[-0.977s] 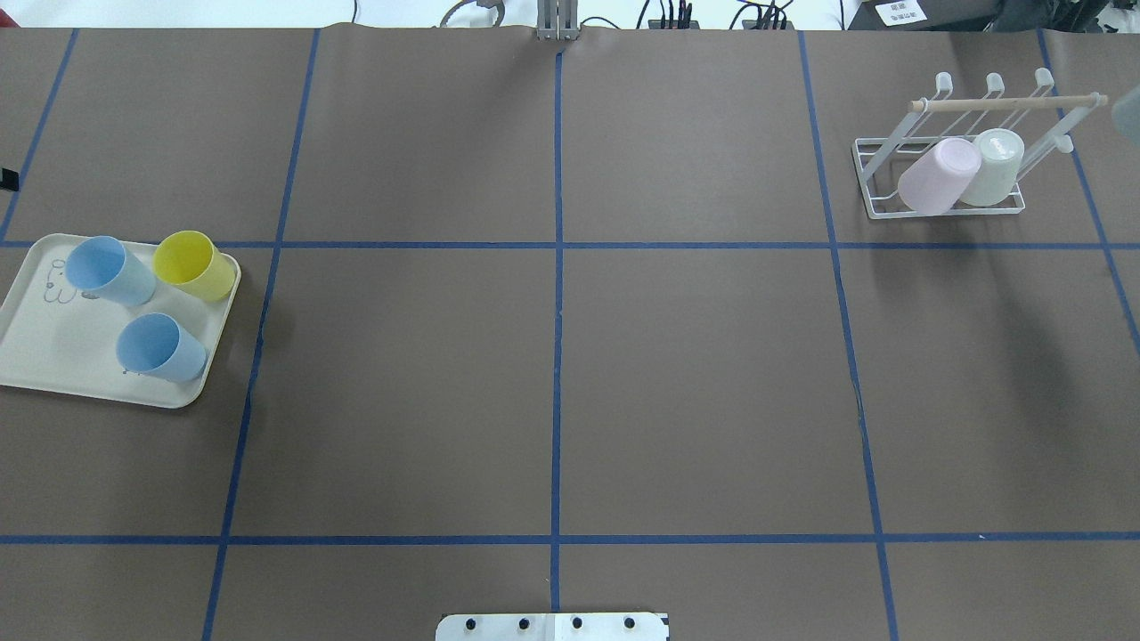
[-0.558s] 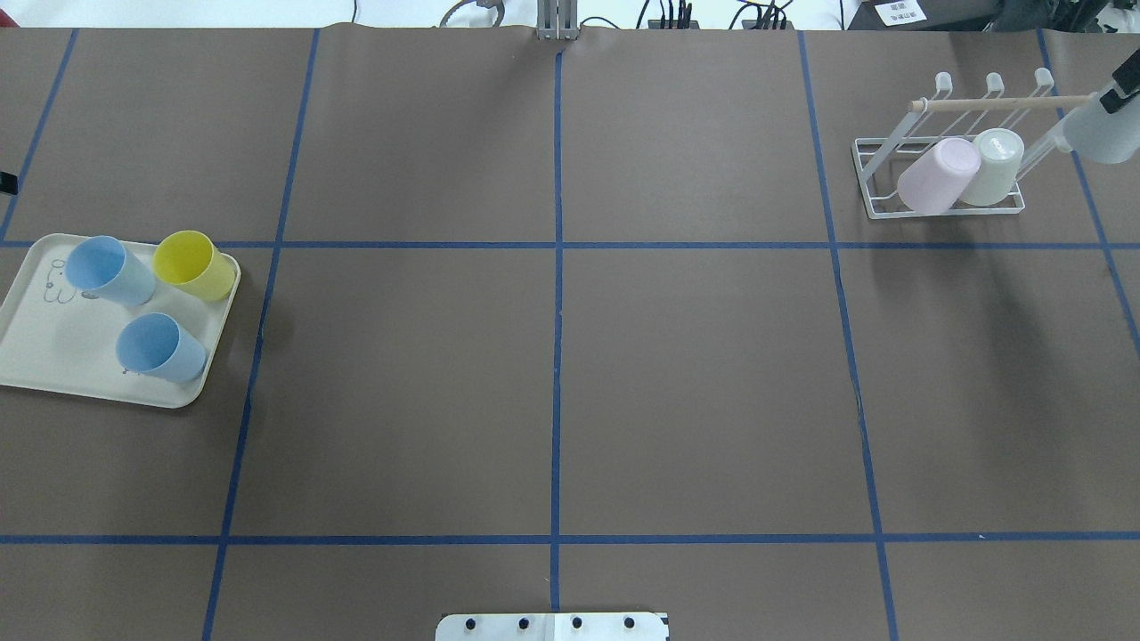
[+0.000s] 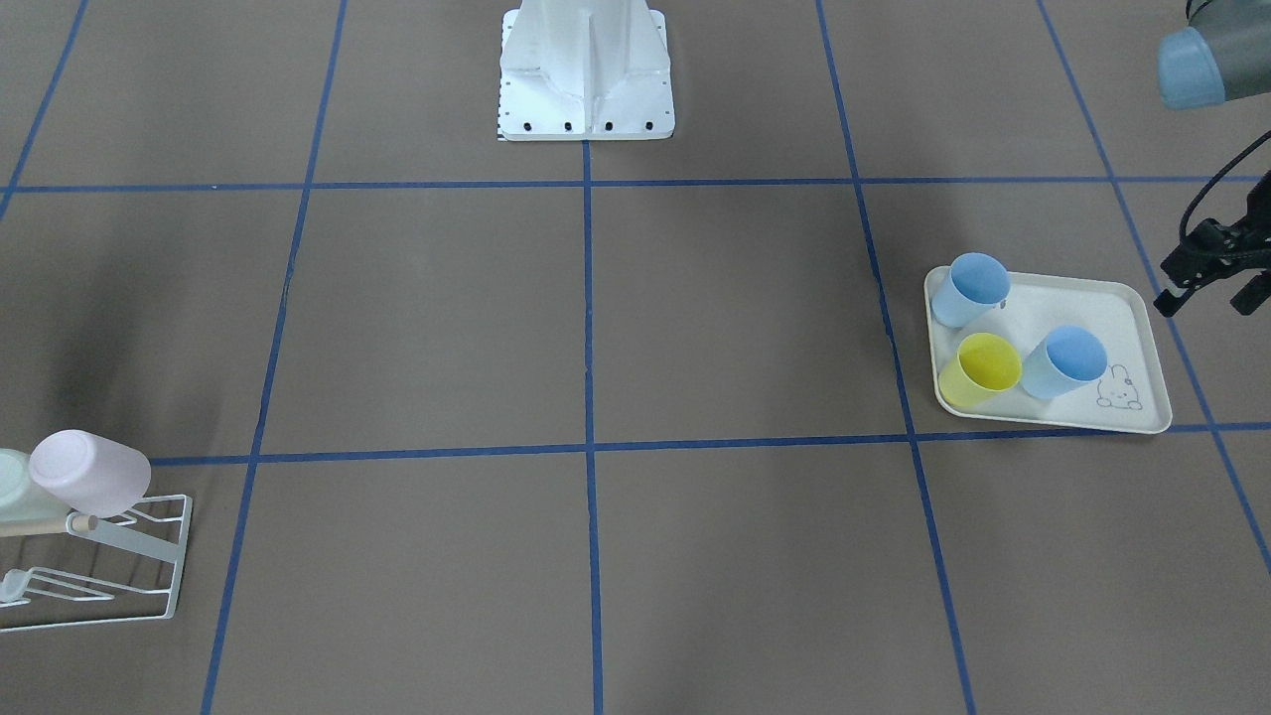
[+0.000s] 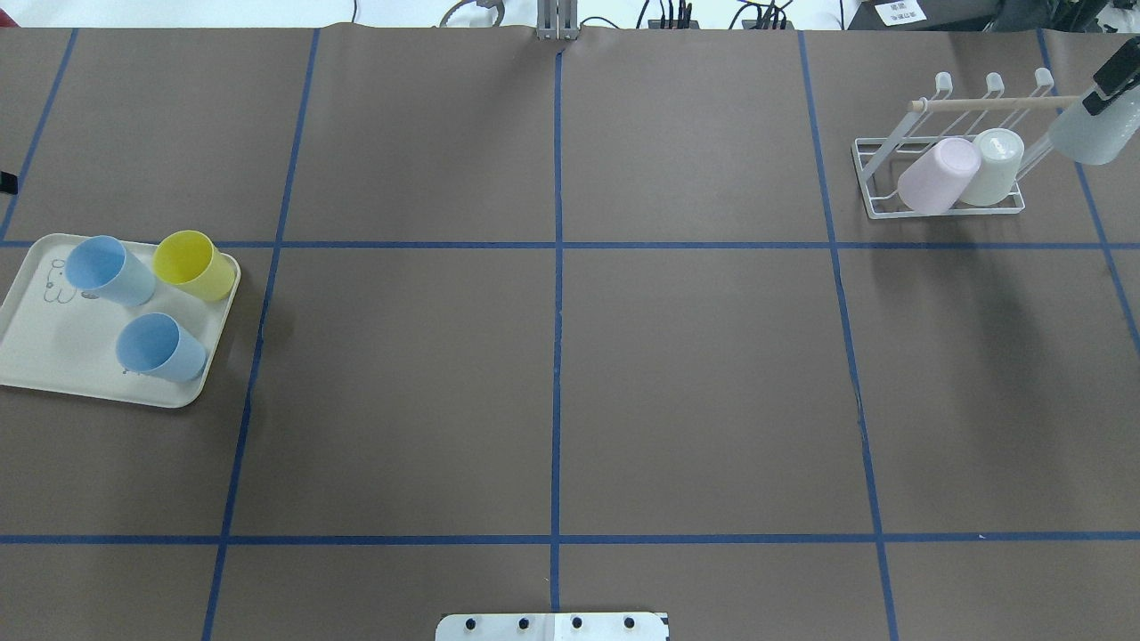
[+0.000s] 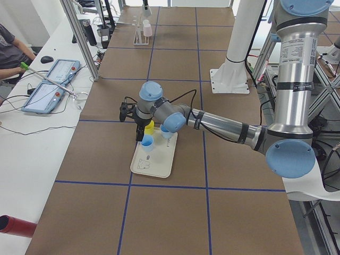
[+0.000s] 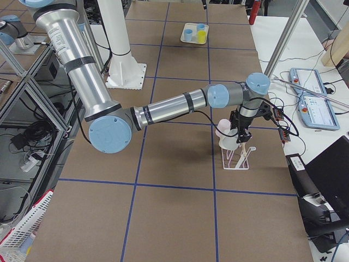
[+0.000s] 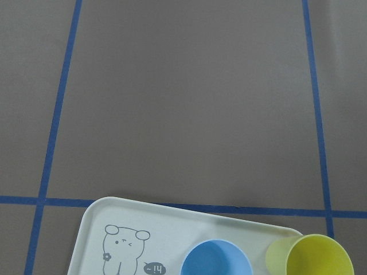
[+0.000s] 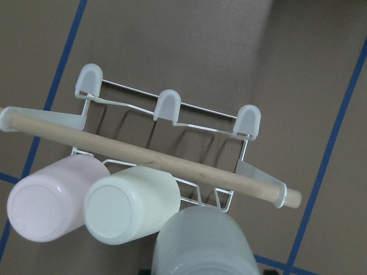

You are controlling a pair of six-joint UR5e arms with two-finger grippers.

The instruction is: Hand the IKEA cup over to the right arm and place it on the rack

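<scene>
The right gripper (image 4: pixel 1111 89) has come in from the counter's edge over the last second, carrying the pale grey IKEA cup (image 4: pixel 1088 135) with it. A second ago only a blurred sliver of the cup showed; now it hangs just below the gripper, against the end of the rack (image 4: pixel 877 191) by the tip of the wooden rod (image 4: pixel 997 103). The gripper looks closed on the cup, though its fingers are mostly hidden behind it. In the wrist view the cup covers the last front prong, beside the pale green cup (image 4: pixel 993 167) and the pink cup (image 4: pixel 937 174) already hung. So the handover seems done, leaving only seating and release. The left gripper (image 3: pixel 1206 283) stands well away by the tray (image 3: pixel 1142 308), jaws apart and empty
</scene>
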